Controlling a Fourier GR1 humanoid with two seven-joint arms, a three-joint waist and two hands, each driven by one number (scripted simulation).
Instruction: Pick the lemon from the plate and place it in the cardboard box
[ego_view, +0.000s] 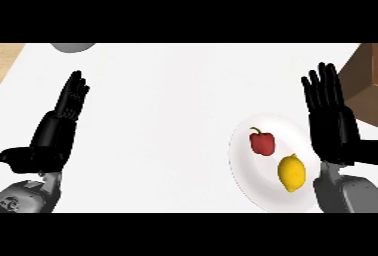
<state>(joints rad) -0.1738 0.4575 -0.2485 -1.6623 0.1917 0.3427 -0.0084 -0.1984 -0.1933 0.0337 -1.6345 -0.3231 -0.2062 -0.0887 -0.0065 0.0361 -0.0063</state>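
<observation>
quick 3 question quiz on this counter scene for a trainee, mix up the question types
1. True or false: the lemon lies on the plate.
2. What lies on the plate next to the lemon? A) red pepper B) banana C) cup
3. Fill in: the cardboard box shows at the view's upper ____ edge.

Key
1. True. It has not been picked up; the right hand and the left hand are both open, fingers straight.
2. A, the red pepper.
3. Right, beyond the right hand.
</observation>
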